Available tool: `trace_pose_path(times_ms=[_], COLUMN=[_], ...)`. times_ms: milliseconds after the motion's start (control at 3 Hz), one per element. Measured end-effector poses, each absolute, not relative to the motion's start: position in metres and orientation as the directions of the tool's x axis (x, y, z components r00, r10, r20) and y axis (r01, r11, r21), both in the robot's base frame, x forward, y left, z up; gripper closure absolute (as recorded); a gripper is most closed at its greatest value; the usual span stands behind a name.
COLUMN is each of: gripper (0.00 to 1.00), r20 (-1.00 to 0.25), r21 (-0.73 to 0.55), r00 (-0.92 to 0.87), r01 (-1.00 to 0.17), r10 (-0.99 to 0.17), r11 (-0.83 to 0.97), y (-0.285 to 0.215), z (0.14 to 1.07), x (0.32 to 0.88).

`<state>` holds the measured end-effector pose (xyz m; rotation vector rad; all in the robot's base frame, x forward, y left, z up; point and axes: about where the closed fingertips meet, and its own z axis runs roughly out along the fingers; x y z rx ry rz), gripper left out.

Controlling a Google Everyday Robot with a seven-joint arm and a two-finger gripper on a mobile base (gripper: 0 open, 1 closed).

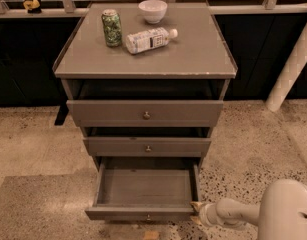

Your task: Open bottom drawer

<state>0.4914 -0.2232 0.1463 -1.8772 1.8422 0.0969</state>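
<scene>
Camera view looks down on a grey three-drawer cabinet (193,59) standing on a speckled floor (253,154). The grey flat-fronted bottom drawer (145,186) is pulled out toward the near side, with its interior exposed and its small round knob (148,217) at front centre. The gripper (197,207) of the white arm (233,213) is at the drawer's near right corner; whether it is open or closed cannot be told. The middle drawer (173,147) and top drawer (108,114) sit further in. On the cabinet top are a green can (112,28), a white bowl (153,11) and a clear plastic bottle (149,39) lying on its side.
</scene>
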Motion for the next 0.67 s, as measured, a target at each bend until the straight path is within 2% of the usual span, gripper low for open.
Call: trace_pose_path(times_ms=[667], gripper=[1.00], r20=[-0.395], r21=[-0.297], r00=[0.076], r01=[-0.954], r10=[-0.916], r11=[0.049], y=[-0.2269], z=[0.1466], x=[0.4821])
